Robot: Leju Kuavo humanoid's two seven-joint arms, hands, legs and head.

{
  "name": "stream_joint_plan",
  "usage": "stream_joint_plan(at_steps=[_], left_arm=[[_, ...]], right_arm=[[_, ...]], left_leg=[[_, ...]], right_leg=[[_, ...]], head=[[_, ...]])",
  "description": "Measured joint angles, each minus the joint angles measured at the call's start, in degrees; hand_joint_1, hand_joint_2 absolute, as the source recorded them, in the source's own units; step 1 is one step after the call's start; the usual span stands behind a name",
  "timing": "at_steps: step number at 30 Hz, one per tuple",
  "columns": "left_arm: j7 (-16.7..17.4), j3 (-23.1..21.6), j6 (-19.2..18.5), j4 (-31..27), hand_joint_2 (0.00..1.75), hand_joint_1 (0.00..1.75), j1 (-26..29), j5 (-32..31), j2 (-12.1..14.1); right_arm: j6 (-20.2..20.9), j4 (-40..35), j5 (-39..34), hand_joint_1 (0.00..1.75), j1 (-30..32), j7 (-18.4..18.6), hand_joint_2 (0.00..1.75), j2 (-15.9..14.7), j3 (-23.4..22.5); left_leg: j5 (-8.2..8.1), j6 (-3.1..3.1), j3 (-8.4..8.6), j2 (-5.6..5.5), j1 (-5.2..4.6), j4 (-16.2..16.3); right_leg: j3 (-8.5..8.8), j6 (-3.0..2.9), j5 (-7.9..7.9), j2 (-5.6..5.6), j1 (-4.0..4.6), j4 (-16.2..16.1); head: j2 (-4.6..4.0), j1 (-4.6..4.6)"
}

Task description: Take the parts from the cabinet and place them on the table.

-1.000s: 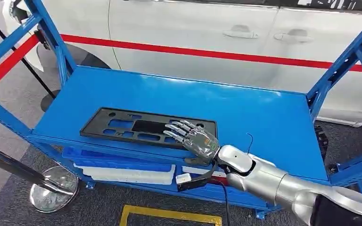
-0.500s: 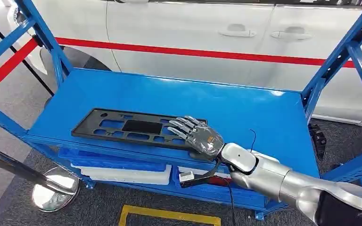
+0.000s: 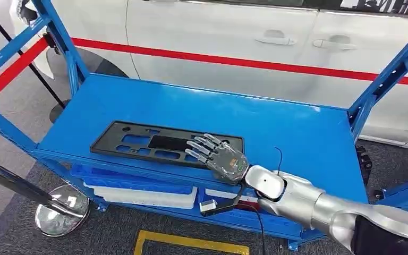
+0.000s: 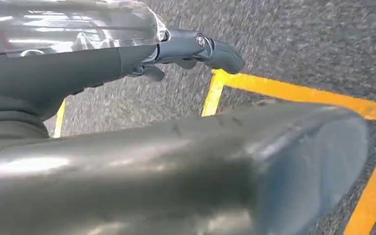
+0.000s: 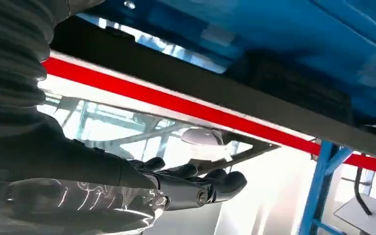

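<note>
A flat black plastic part (image 3: 154, 142) with several cut-outs lies along the front of the blue cabinet shelf (image 3: 276, 122). My right hand (image 3: 220, 158) reaches in from the lower right and hovers over the part's right end, fingers stretched and apart, palm down, holding nothing. Whether it touches the part I cannot tell. The right wrist view has the same hand (image 5: 176, 193) with its fingers out toward the shelf. My left hand (image 4: 127, 54) hangs beside my body above the floor with nothing in it.
A white car (image 3: 218, 32) behind a red barrier belt stands right behind the cabinet. Blue uprights (image 3: 58, 42) (image 3: 393, 69) frame the shelf's sides. A lower shelf holds white trays (image 3: 143, 197). A chrome stanchion base (image 3: 61, 215) and yellow floor tape (image 3: 191, 245) are in front.
The whole picture swayed slightly left and back, so the camera moved. My right hand stays over the right end of the black part, fingers still spread.
</note>
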Motion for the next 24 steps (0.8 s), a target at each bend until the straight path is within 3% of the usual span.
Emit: stream_joint_plan(at_steps=[1,2,3,4,6,7,8,9,11,12,13,14,16,17,18,19,21,22,23,24], left_arm=[[0.0,0.0,0.0,0.0,0.00,0.00,0.0,0.0,-0.1],[0.0,0.0,0.0,0.0,0.00,0.00,0.0,0.0,-0.1],[-0.1,0.0,0.0,0.0,0.00,0.00,0.0,0.0,-0.1],[-0.2,0.0,0.0,0.0,0.00,0.00,0.0,0.0,-0.1],[-0.3,0.0,-0.1,0.0,0.00,0.00,0.2,0.0,-0.1],[-0.4,0.0,-0.1,0.0,0.00,0.00,0.1,0.0,-0.1],[-0.5,0.0,-0.1,0.0,0.00,0.00,0.0,0.0,0.0],[-0.6,0.0,-0.1,0.0,0.00,0.00,-0.2,0.0,0.0],[-0.7,0.0,-0.2,0.0,0.00,0.00,-0.2,-0.1,0.0],[-0.7,0.0,-0.2,0.0,0.00,0.00,0.0,-0.1,0.0],[-0.7,0.0,-0.2,0.0,0.00,0.00,0.1,-0.1,0.0],[-0.7,0.0,-0.3,0.0,0.00,0.00,0.1,-0.1,0.0],[-0.9,0.0,-0.3,0.0,0.00,0.00,0.0,-0.1,0.1],[-0.9,0.0,-0.3,0.0,0.00,0.00,-0.1,-0.2,0.1],[-1.0,0.0,-0.3,0.0,0.00,0.00,0.0,-0.1,0.1],[-1.1,0.0,-0.3,0.0,0.00,0.00,0.2,-0.2,0.1],[-1.1,0.0,-0.3,0.0,0.00,0.00,0.3,-0.2,0.1],[-1.1,0.0,-0.3,0.0,0.00,0.00,0.2,-0.2,0.1],[-1.1,0.0,-0.4,0.0,0.00,0.00,0.1,-0.2,0.1],[-1.1,-0.1,-0.4,0.0,0.00,0.00,-0.1,-0.2,0.1]], right_arm=[[0.3,0.1,0.6,0.00,-0.1,0.4,1.75,0.0,0.0],[0.7,0.3,1.3,0.00,-0.1,0.9,1.75,0.0,0.1],[1.1,0.4,1.8,0.14,-0.3,1.3,1.75,0.1,0.2],[1.8,0.5,2.4,1.29,-0.4,1.7,1.75,0.1,0.4],[3.3,0.7,3.0,1.38,-0.3,2.5,1.75,0.1,0.8],[4.2,0.8,3.4,1.43,-0.3,3.0,1.75,0.1,1.0],[5.0,0.9,3.7,1.40,-0.3,3.4,1.75,0.1,1.2],[5.5,1.0,3.7,1.40,-0.3,3.6,1.75,0.1,1.3],[6.2,1.4,4.3,1.55,-0.2,4.0,1.75,0.0,1.6],[6.6,1.6,4.5,1.55,-0.1,4.3,1.75,0.0,1.8],[6.8,1.7,4.5,1.54,0.1,4.5,1.75,0.0,2.0],[7.0,1.8,4.7,1.50,0.1,4.7,1.75,0.0,2.2],[7.1,2.0,4.7,1.50,0.0,5.0,1.75,0.0,2.3],[7.2,2.0,4.7,1.50,-0.1,5.2,1.75,0.0,2.3],[7.3,2.0,4.7,1.50,-0.1,5.4,1.75,0.0,2.3],[7.3,2.1,4.7,1.52,-0.3,5.6,1.75,0.0,2.3],[7.3,2.3,4.7,1.61,-0.5,5.6,1.75,0.0,2.3],[7.3,2.4,4.7,1.61,-0.6,5.6,1.75,0.0,2.3],[7.3,2.6,4.7,1.61,-0.6,5.7,1.75,0.0,2.3],[7.3,2.7,4.7,1.61,-0.6,5.8,1.75,0.1,2.3]], left_leg=[[-0.20,-0.24,0.10,0.00,0.06,0.2],[-0.41,-0.55,0.03,-0.05,0.01,0.4],[-0.61,-0.91,-0.33,0.29,-0.48,0.7],[-0.46,-1.27,-0.91,0.26,-0.49,0.7],[-0.38,-1.83,-0.83,0.73,-0.40,0.4],[-0.62,-2.17,-0.70,0.86,-0.32,0.5],[-1.51,-2.60,-0.76,1.04,-0.17,1.6],[-3.81,-2.96,-2.11,1.47,-0.25,4.5],[-8.85,-3.56,-6.46,2.00,-0.25,13.9],[-10.07,-3.72,-8.21,2.01,-0.25,17.6],[-9.85,-3.79,-8.74,2.01,-0.25,18.6],[-8.27,-3.77,-7.95,2.01,-0.25,16.8],[-3.29,-3.52,-3.18,1.82,-0.24,7.2],[-1.40,-3.25,-0.54,0.96,-0.23,2.1],[-1.18,-2.58,-0.08,-0.32,-0.48,0.7],[-0.75,-1.90,-0.28,0.34,-0.64,0.5],[-0.83,-1.23,-0.26,0.43,-0.97,0.6],[-0.52,-0.72,-0.08,0.55,-0.68,0.0],[-0.09,-0.30,0.58,0.55,-0.13,-0.3],[0.12,0.09,0.58,0.47,-0.03,-0.5]], right_leg=[[2.47,-0.19,2.90,-0.37,0.01,-5.6],[4.02,-0.45,3.72,-2.03,0.20,-9.4],[4.57,-0.58,3.09,-2.94,1.01,-10.4],[4.77,-0.90,2.42,-2.81,0.99,-11.0],[4.62,-1.27,2.53,-2.31,1.29,-11.0],[4.76,-1.75,2.78,-2.17,0.86,-11.5],[4.92,-2.15,2.98,-2.79,0.74,-11.7],[4.91,-2.51,2.97,-2.83,0.72,-11.8],[4.89,-2.71,2.94,-2.90,0.90,-11.7],[4.89,-2.75,2.92,-2.90,0.97,-11.7],[4.94,-2.75,2.91,-2.89,0.99,-11.7],[5.00,-2.74,2.90,-2.81,0.97,-11.7],[5.25,-2.55,2.79,-2.61,0.90,-11.6],[5.38,-2.33,2.65,-2.54,0.87,-11.6],[5.52,-1.92,2.43,-2.22,1.14,-11.3],[5.68,-1.56,2.42,-2.03,1.25,-11.3],[5.79,-1.04,2.58,-2.09,1.15,-11.7],[5.89,-0.60,2.58,-2.08,1.25,-11.8],[5.67,-0.53,1.93,-1.69,0.95,-11.3],[4.75,-0.49,0.14,-0.95,0.90,-9.2]], head=[[0.00,0.00],[0.00,0.00],[0.00,0.02],[0.00,0.00],[0.00,0.00],[0.00,0.00],[0.00,0.00],[0.00,0.00],[0.00,0.00],[0.00,0.00],[0.00,0.00],[0.00,0.00],[0.00,0.00],[0.00,0.00],[0.00,0.00],[0.00,0.02],[0.00,0.00],[0.00,0.00],[0.00,0.00],[0.00,0.00]])
